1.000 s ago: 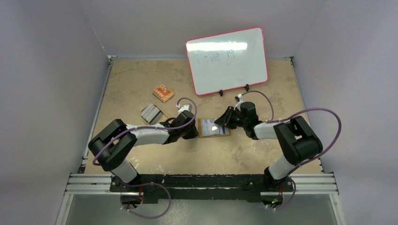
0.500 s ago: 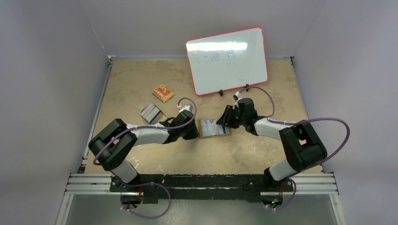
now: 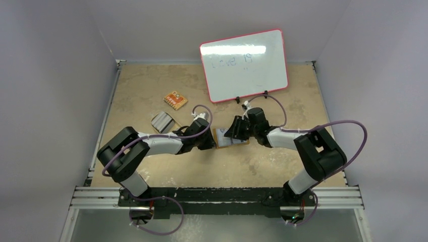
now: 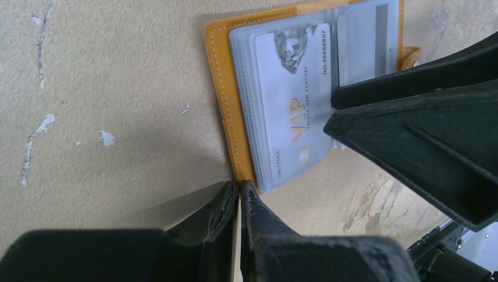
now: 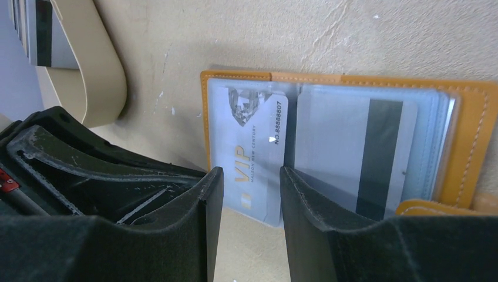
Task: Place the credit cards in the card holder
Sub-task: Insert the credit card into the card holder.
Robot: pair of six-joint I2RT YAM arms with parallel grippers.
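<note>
The orange card holder (image 3: pixel 230 141) lies open on the table, pale blue-grey sleeves up. A grey VIP credit card (image 5: pixel 249 154) (image 4: pixel 292 106) sits in one sleeve, its lower end sticking out. A second card with a dark stripe (image 5: pixel 359 154) lies in the other half. My left gripper (image 4: pixel 239 189) (image 3: pixel 211 141) is shut, its tips touching the holder's orange corner (image 4: pixel 223 111). My right gripper (image 5: pixel 251 179) (image 3: pixel 233 132) hovers open low over the holder, astride the VIP card's protruding end, holding nothing. More grey cards (image 3: pixel 162 121) rest in the tan dish (image 5: pixel 97 67).
An orange patterned flat piece (image 3: pixel 175 100) lies at the back left. A pink-framed whiteboard (image 3: pixel 245 64) stands behind the holder. The right gripper's black fingers (image 4: pixel 423 129) fill the right side of the left wrist view, close to the left gripper.
My right gripper has opened and shifted left over the holder. The left gripper stays shut at the holder's corner.
</note>
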